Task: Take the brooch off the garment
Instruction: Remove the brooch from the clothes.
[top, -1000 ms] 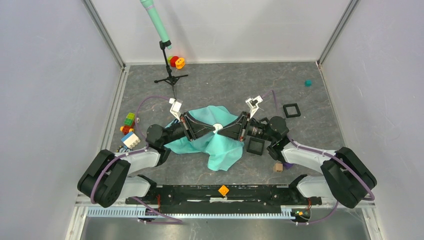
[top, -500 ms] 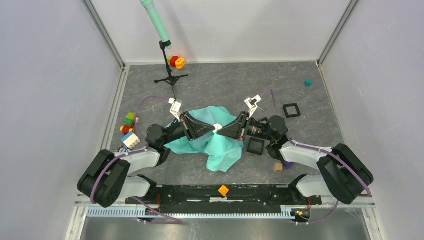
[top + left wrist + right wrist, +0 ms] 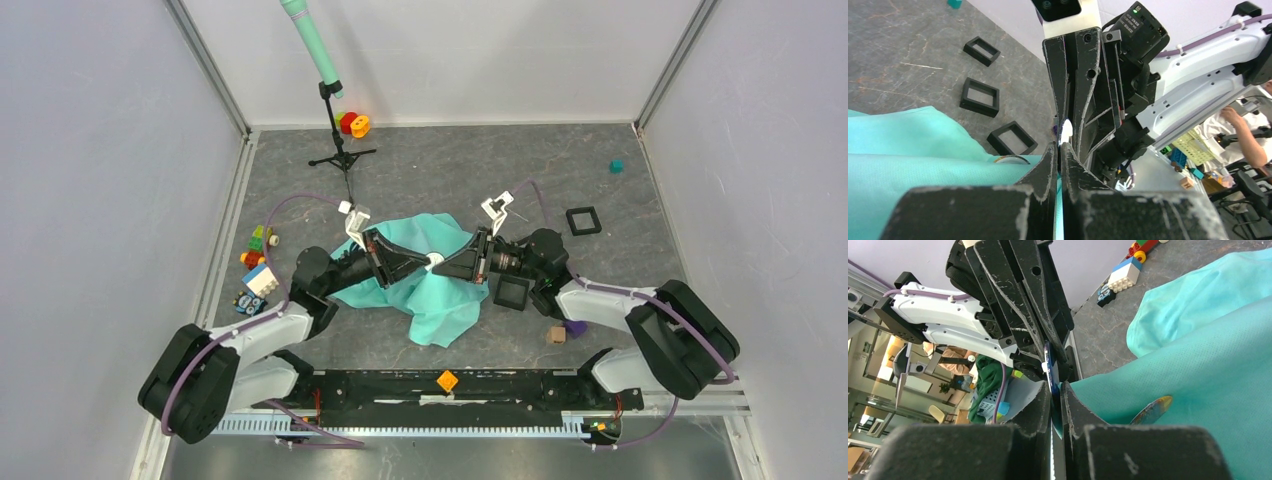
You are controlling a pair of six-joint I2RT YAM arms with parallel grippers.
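The turquoise garment (image 3: 440, 300) lies bunched mid-table, its middle lifted where both grippers meet tip to tip. My left gripper (image 3: 424, 263) is shut on a fold of the garment (image 3: 913, 155), teal cloth showing between its jaws (image 3: 1060, 150). Facing it, my right gripper (image 3: 448, 263) is shut on the brooch (image 3: 436, 259), a thin round disc seen edge-on with a dark blue face (image 3: 1049, 365), its jaws (image 3: 1052, 390) also touching the cloth (image 3: 1208, 365). A second round disc with a colourful rim (image 3: 1153, 410) sits on the cloth beside them.
Black square frames lie right of the garment (image 3: 511, 291) and further back (image 3: 583, 220). Toy bricks (image 3: 260, 272) sit at the left. A microphone stand (image 3: 335, 130) and red and orange spools (image 3: 353, 124) stand at the back. A wooden cube (image 3: 556, 335) lies front right.
The right jaws have narrowed onto the disc. The left arm's elbow has swung down and to the left, and both grippers have turned a little; the meeting point has barely shifted.
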